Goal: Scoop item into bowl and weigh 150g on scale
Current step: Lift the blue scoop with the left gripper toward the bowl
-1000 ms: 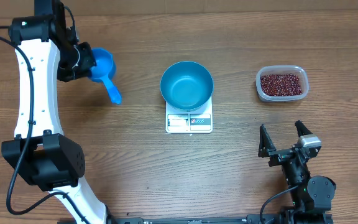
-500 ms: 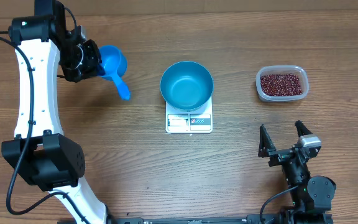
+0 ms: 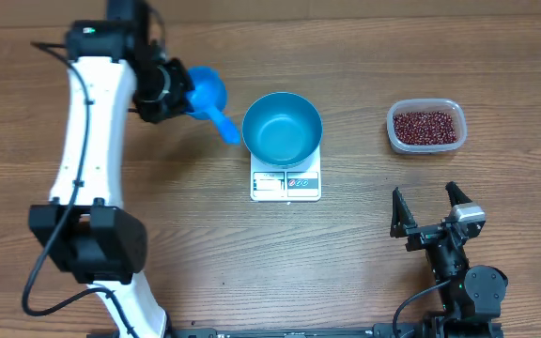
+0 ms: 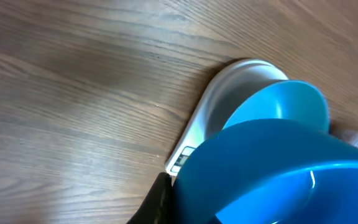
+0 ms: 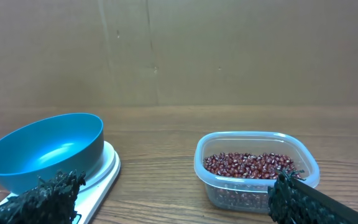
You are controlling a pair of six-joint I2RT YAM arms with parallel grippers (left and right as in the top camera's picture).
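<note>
The teal-blue bowl (image 3: 283,127) stands empty on the white scale (image 3: 285,184) at mid-table. Dark red-brown beans (image 3: 425,126) fill a clear tub (image 3: 393,131) at the right. My left gripper (image 3: 177,92) is shut on a small blue scoop (image 3: 207,92) just left of the bowl, with the scoop's handle (image 3: 224,123) near the rim. In the left wrist view the scoop (image 4: 278,177) fills the lower right, with the bowl (image 4: 281,102) and scale (image 4: 225,93) beyond it. My right gripper (image 3: 430,211) rests open at the near right. It faces the beans (image 5: 250,164) and bowl (image 5: 45,149).
The left arm's white links (image 3: 87,141) run along the left side of the table. A cardboard wall (image 5: 179,50) stands behind the table. Bare wood lies between the scale (image 5: 101,177) and the tub (image 5: 257,186).
My left arm has carried the blue scoop rightward, from the far left up to the bowl's left rim. The right arm, bowl, scale and tub have not moved.
</note>
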